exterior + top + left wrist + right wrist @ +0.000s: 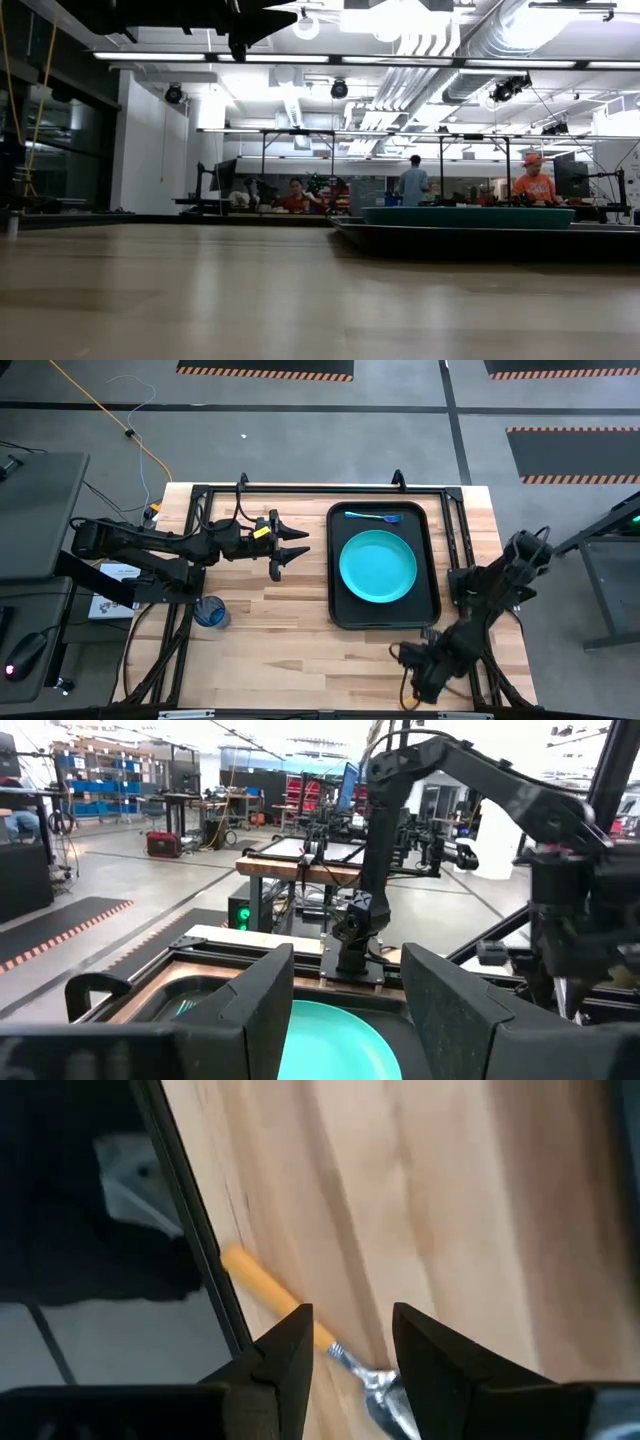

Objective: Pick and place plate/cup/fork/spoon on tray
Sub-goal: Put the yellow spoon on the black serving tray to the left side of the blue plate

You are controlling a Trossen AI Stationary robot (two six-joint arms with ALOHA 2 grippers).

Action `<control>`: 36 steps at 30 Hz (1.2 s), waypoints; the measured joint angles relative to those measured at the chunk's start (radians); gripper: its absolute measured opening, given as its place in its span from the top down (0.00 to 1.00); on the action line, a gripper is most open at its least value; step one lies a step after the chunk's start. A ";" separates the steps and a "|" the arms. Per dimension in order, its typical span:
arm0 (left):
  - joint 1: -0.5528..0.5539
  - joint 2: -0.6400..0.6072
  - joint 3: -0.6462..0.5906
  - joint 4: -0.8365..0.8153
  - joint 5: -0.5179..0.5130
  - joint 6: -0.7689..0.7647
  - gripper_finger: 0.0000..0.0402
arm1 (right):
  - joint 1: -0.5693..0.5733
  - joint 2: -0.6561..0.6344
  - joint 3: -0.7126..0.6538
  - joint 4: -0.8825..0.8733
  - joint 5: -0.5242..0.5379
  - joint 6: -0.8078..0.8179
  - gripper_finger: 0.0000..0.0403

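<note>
The turquoise plate (pixel 377 565) lies flat on the black tray (pixel 432 565) at the table's right middle. A blue utensil (pixel 372 516) lies on the tray's far end. The dark-blue cup (pixel 210 612) stands at the table's left near side. My left gripper (pixel 300 545) is open and empty, raised over the table left of the tray; its wrist view shows the plate (pixel 330 1040) ahead. My right gripper (pixel 352 1335) is open near the table's near right edge (pixel 418 678). An orange-handled metal utensil (pixel 262 1285) lies on the wood, well below its fingers.
A black frame runs along the table's far, left and right sides (pixel 300 488). The low view shows the plate (pixel 465 217) on the tray (pixel 480 240) at the right, and people in the room behind. Bare wood lies between the cup and the tray.
</note>
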 joint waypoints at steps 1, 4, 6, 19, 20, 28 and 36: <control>0.000 0.000 0.000 0.000 0.000 0.000 0.56 | 0.013 0.020 0.005 0.004 -0.007 0.007 0.68; 0.000 0.000 0.000 0.000 0.000 0.000 0.56 | 0.045 0.077 0.008 0.012 -0.037 0.008 0.68; 0.000 0.000 0.000 0.000 0.000 0.000 0.56 | 0.060 0.111 0.008 0.013 -0.065 0.002 0.68; 0.000 0.000 0.000 0.001 0.000 -0.013 0.56 | 0.081 0.210 0.007 0.006 -0.235 -0.267 0.68; 0.000 0.000 0.000 0.001 0.000 -0.016 0.56 | 0.081 0.210 0.007 0.007 -0.221 -0.282 0.68; 0.000 0.000 0.000 0.001 0.000 -0.016 0.57 | 0.121 0.210 0.007 0.032 -0.111 -0.308 0.68; 0.000 0.000 0.000 0.001 0.000 -0.016 0.57 | 0.168 0.219 0.006 0.040 -0.092 -0.277 0.68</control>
